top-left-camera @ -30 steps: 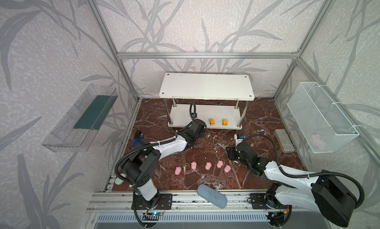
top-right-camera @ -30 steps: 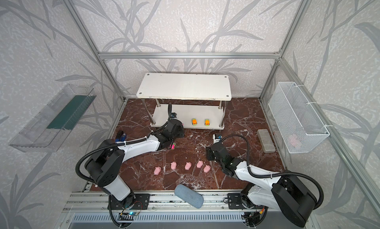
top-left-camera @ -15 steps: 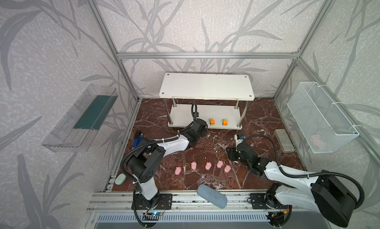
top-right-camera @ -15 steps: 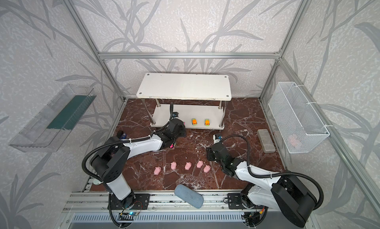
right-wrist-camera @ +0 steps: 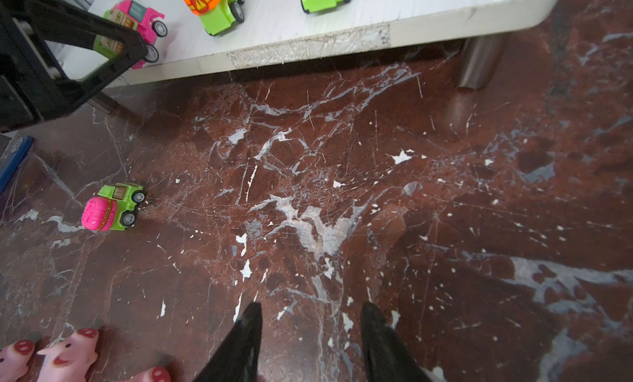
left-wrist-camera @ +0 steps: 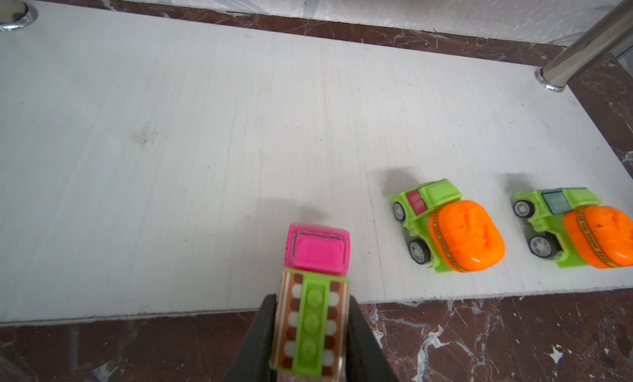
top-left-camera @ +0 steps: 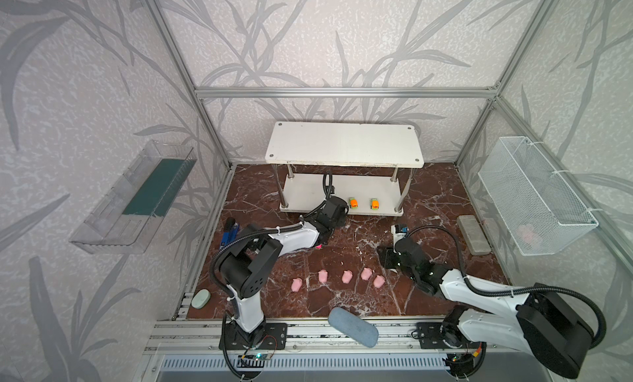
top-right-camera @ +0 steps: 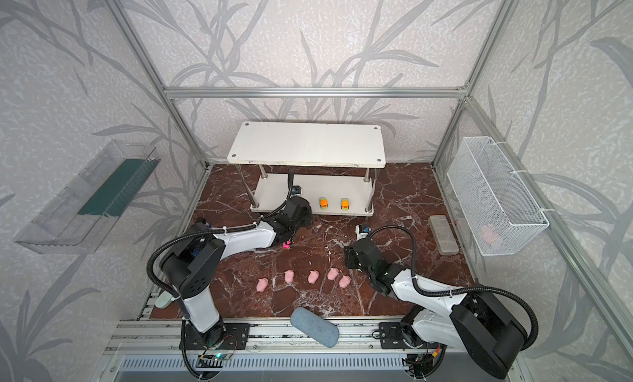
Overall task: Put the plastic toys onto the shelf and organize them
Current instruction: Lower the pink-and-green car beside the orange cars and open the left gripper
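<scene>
pink car [left-wrist-camera: 317, 250], hot-pink cab and lime back striped brown and white, is clamped between the black fingers of the left gripper [left-wrist-camera: 311, 311] at the front edge of the lower board of the shelf [top-left-camera: 342, 143]. its cab is over the board and its tail past the edge. whether its wheels touch the board i cannot tell.

beside it on the same board stand an orange car [left-wrist-camera: 455, 236] and, nearer the shelf's right post, the other orange car [left-wrist-camera: 589, 233]. each has a lime body and an orange dome. the second is cut off by the left wrist view's edge.

a second pink car [right-wrist-camera: 111, 207] lies on the floor near the shelf's front. in both top views it is only a pink speck by the left arm, and the held car is hidden under the wrist.

five pale pigs [top-left-camera: 346, 276] stand in a row on the floor well in front of the shelf. the right wrist view shows three, cropped.

right gripper [right-wrist-camera: 310, 310] hangs over bare floor in front of the shelf, jaws apart, holding nothing.

a pinkish shape in the basket [top-left-camera: 513, 178] right of the shelf is too blurred to name.
</scene>
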Robot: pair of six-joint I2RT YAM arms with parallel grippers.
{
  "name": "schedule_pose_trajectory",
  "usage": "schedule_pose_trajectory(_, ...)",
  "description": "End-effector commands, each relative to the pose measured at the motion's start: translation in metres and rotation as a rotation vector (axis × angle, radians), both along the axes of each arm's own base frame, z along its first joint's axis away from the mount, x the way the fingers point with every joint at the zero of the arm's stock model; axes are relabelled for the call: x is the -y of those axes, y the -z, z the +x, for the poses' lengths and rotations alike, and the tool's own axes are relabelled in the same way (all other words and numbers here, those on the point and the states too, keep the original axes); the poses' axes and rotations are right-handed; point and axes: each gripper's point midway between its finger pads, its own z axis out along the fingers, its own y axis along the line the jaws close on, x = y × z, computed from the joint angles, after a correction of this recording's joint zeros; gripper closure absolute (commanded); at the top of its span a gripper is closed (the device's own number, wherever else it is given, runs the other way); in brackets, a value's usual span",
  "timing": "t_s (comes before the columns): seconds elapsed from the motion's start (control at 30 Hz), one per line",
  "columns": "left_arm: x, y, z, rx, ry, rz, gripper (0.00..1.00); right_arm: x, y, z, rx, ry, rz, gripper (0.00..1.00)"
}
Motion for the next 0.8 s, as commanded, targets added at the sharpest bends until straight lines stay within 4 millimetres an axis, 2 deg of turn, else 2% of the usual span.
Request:
schedule_pose_trajectory(0.0,0.003,-0.002,0.006,0.014,-0.006,0.015,0.73,0.003,0.003,0.000,-0.001,0.006,0.002,0.52)
schedule_pose_trajectory(0.5,0.005,-0.002,0.018,0.021,-0.017,0.013,0.72,-0.001,0.005,0.003,-0.010,0.000,0.010,0.52)
schedule_pose_trajectory(0.77,0.001,0.004,0.021,0.014,-0.032,0.012,0.70,0.000,0.006,0.003,-0.013,0.005,0.010,0.52)
